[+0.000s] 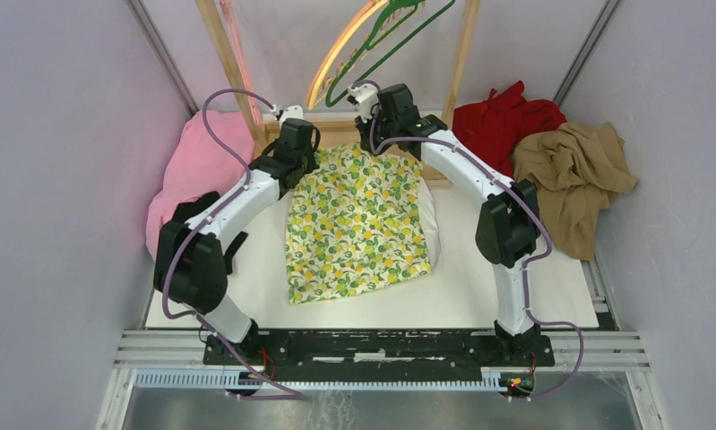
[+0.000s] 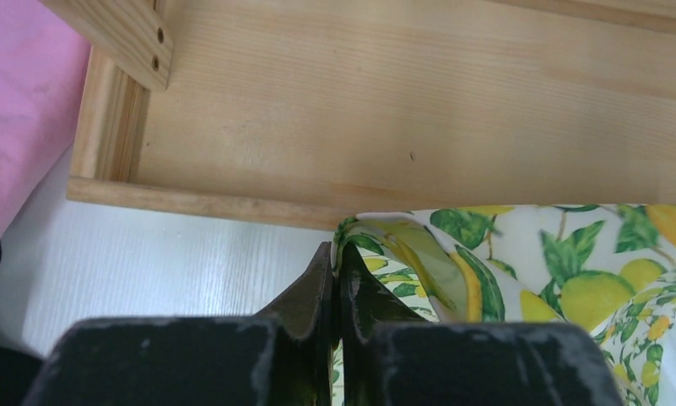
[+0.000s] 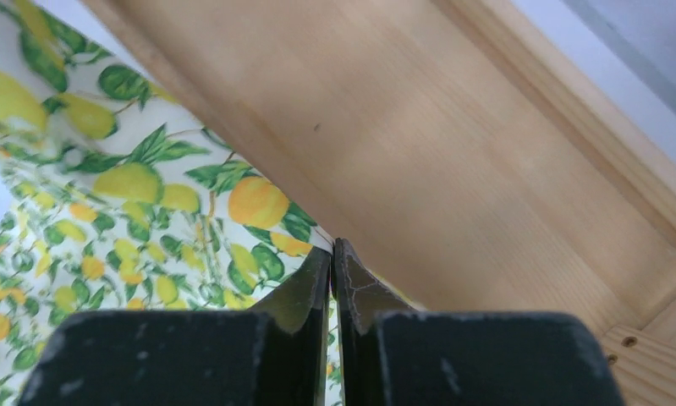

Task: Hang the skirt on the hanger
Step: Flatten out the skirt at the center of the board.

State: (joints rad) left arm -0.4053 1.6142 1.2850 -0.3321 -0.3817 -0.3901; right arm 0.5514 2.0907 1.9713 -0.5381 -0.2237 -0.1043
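Cream cotton-like cloth printed all over with yellow lemons and green leaves, the skirt (image 1: pixel 358 224) is held up at its far edge by both end effectors, the rest trailing down onto the white table (image 1: pixel 479 300), roughly rectangular and slightly rumpled, its waist edge turned to the far side. That far edge overlaps the pale, straight-grained wooden base (image 2: pixel 402 101) of a rack. The left end effector (image 2: pixel 334 254) is at the skirt's far left corner: its two dark, scuffed fingers are pressed almost together, with a fold of the lemon fabric pinched between them just in front of the wooden lip. The right end effector (image 3: pixel 332 254) is near the middle of the far edge, its fingers likewise closed to a sliver on the hem, printed cloth showing in the gap between them. Of the hanger (image 1: pixel 239 55), only a thin pink strand shows beside the rack's left upright, well above and apart from the skirt; its hook cannot be made out. A green hanger (image 1: pixel 399 36) and an orange-yellow hanger (image 1: pixel 336 55) hang at the rack's top. A soft pink garment (image 1: pixel 197 170) is heaped to the left, a red garment (image 1: pixel 502 121) and a tan garment (image 1: pixel 573 175) to the right.
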